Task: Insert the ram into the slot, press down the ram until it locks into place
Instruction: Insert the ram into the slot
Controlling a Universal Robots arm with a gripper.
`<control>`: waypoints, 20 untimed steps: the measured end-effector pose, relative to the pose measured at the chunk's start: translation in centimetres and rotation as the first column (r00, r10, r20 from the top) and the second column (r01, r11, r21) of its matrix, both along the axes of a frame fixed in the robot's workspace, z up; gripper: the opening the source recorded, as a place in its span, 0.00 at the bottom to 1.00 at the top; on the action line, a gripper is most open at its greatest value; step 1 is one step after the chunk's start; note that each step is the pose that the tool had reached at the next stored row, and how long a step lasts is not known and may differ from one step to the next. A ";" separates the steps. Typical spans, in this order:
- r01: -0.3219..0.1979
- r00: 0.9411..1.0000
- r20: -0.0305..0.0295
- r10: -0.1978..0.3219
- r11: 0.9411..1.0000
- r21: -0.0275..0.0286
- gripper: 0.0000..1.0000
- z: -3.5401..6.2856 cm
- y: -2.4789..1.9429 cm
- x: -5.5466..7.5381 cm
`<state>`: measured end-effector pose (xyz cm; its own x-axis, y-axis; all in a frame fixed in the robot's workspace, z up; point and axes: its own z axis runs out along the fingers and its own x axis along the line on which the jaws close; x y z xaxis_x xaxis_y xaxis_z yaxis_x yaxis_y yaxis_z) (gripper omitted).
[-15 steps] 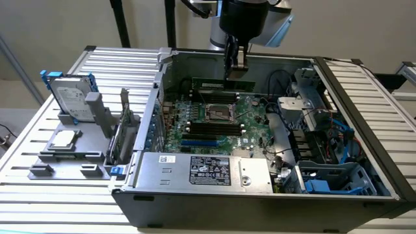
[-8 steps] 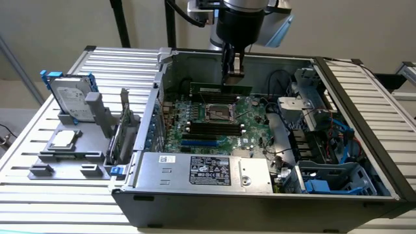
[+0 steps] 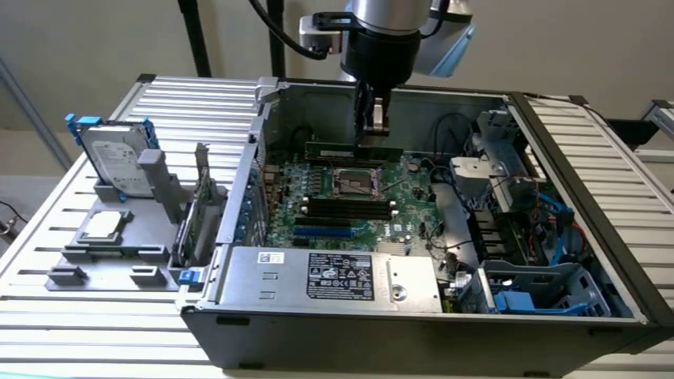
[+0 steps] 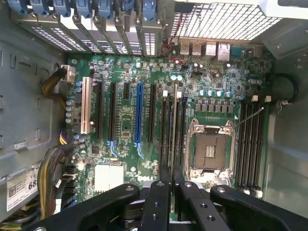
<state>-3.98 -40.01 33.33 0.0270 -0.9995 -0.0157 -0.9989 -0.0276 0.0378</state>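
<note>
The ram [image 3: 348, 150], a thin green stick, hangs level inside the open computer case [image 3: 316, 324]. The closed gripper [image 3: 375, 140] pinches it at its top edge. It is above the motherboard [image 3: 411, 178] and does not appear to touch any socket.

In the wrist view the gripper [image 4: 171, 168] points down at a bank of black sockets. The bank lies between the blue socket [image 4: 138, 120] and the processor socket [image 4: 211, 149], and the slot [image 4: 179, 125] is one of them.

The step in hand looks like lining up over the slot, with insertion not yet begun. Lowering would call for the stick's edge to be parallel to one socket and directly over it, with the end clips open.

It is hard to make out which socket lies beneath, how the clips stand, and the stick's notch. In the wrist view the ram, seen edge-on between the fingers, is barely visible.
</note>
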 end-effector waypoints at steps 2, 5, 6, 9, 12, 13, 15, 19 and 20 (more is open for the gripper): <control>0.000 1.000 0.000 0.000 1.000 0.000 0.13 -0.36 0.00 0.0; 0.000 1.000 0.000 0.000 1.000 0.000 0.13 -0.90 0.00 0.0; 0.000 1.000 0.000 0.000 1.000 0.000 0.13 -1.09 0.00 0.0; 0.000 1.000 0.000 0.000 1.000 0.000 0.13 -1.64 0.00 0.0; 0.000 1.000 0.000 0.000 1.000 0.000 0.13 -2.19 0.00 0.0; 0.000 1.000 0.000 0.000 1.000 0.000 0.13 -2.36 0.00 0.0; 0.000 1.000 0.000 0.000 1.000 0.000 0.13 -2.73 0.00 0.0; 0.000 1.000 0.000 0.000 1.000 0.000 0.13 -3.45 0.00 0.0; 0.000 1.000 0.000 0.000 1.000 0.000 0.13 -3.63 0.00 0.1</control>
<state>-3.92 -40.01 29.70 0.0268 -0.9995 -0.0157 -0.9989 -0.0274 0.0378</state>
